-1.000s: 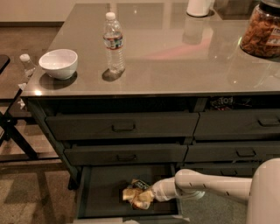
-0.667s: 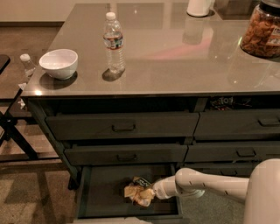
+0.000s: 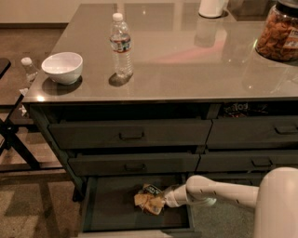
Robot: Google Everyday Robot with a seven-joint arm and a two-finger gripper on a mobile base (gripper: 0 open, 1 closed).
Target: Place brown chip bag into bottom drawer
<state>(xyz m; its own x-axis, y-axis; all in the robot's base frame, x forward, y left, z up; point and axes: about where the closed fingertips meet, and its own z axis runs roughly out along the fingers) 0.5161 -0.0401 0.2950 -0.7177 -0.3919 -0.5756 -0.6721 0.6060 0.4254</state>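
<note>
The brown chip bag (image 3: 149, 201) is a small crinkled bag with a dark top and tan edges. It is inside the open bottom drawer (image 3: 111, 214) of the left stack, right of the middle, at or just above the dark floor. My gripper (image 3: 164, 201) reaches in from the right on a white arm (image 3: 219, 193). It is at the bag's right edge and shut on it.
On the grey countertop (image 3: 186, 69) stand a white bowl (image 3: 62, 67), a water bottle (image 3: 121, 45), a jar of brown snacks (image 3: 278, 31) and a white container (image 3: 212, 7). The two drawers above (image 3: 130, 135) are closed. A dark stand (image 3: 14, 139) is at the left.
The bag and my gripper have shifted together slightly toward the back of the drawer. Nothing else has moved.
</note>
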